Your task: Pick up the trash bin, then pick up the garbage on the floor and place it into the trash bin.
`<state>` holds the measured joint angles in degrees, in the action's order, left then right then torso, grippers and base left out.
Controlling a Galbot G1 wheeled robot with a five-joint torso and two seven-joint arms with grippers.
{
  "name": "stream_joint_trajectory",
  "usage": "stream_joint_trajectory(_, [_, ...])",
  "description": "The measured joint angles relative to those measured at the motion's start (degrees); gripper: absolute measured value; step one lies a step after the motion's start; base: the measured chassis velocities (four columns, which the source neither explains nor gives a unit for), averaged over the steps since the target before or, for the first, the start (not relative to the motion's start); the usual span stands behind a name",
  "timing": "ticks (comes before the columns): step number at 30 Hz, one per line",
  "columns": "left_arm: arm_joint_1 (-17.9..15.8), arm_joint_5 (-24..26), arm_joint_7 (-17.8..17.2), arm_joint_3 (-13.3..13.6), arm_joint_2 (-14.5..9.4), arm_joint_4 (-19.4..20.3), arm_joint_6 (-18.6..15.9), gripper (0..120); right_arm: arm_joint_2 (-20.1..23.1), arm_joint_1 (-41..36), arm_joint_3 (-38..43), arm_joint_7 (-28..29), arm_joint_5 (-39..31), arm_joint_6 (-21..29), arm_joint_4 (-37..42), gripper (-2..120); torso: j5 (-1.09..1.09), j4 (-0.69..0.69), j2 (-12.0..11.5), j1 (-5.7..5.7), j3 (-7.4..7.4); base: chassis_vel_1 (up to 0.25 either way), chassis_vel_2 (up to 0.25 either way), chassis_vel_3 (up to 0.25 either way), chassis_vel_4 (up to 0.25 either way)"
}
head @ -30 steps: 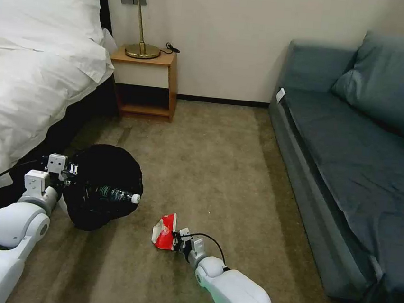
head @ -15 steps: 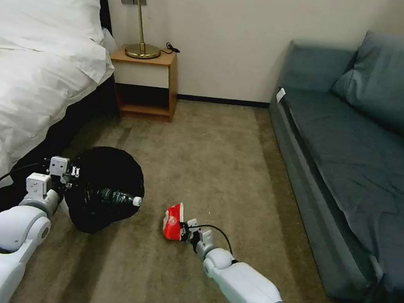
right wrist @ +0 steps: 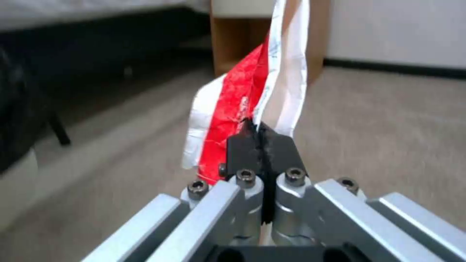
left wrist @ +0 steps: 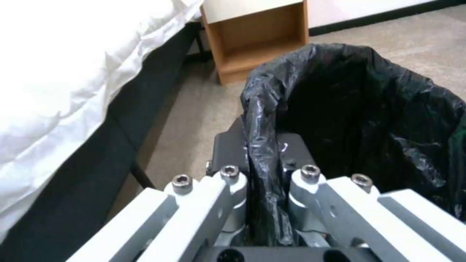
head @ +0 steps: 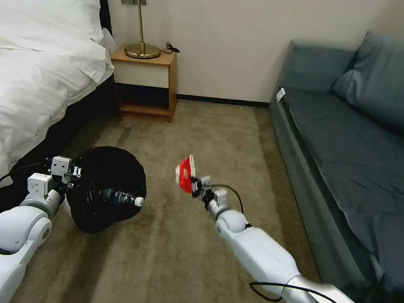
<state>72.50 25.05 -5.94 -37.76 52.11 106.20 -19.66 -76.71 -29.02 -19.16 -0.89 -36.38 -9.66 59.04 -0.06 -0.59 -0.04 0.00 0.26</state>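
The left gripper is clamped on the near rim of the trash bin, its dark pads pinching a fold of the glossy, crinkled black liner between them; the bin sits tipped beside the bed, low over the short-pile beige carpet, its mouth a round black hollow whose depths are too dark to read. A small clear bottle with a white cap and green label lies across the bin's opening, partly sunk in the liner. The right gripper is closed tight on the lower edge of the red-and-white packet, a thin creased wrapper standing up from the black fingertips, held in the air well right of the bin. The packet's top edge is cut off in the right wrist view, and its print is unreadable
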Motion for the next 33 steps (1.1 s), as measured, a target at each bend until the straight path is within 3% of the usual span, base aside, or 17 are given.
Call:
stream_joint_trajectory(10, [0.04,0.15,0.08,-0.90,-0.46,-0.69,0.02,5,2.29,-1.41,0.42,0.51,-1.85,1.32,10.60,0,0.00,0.00,0.00,0.00,0.00,0.000,0.000,0.000,0.000])
stream_joint_trajectory(20, [-1.33,0.11,0.04,0.60,0.13,-1.59,0.08,5,4.48,-5.10,-2.88,1.84,-3.43,3.55,21.21,0,0.00,-0.02,0.00,0.00,0.00,0.000,0.000,0.000,0.000])
stream_joint_trajectory(33, [-2.76,-0.33,0.14,2.10,1.24,-3.32,0.32,5,-1.26,-4.23,-13.42,3.05,-4.18,3.39,20.63,0,-0.01,-0.01,0.00,0.00,-0.01,0.000,0.000,0.000,0.000])
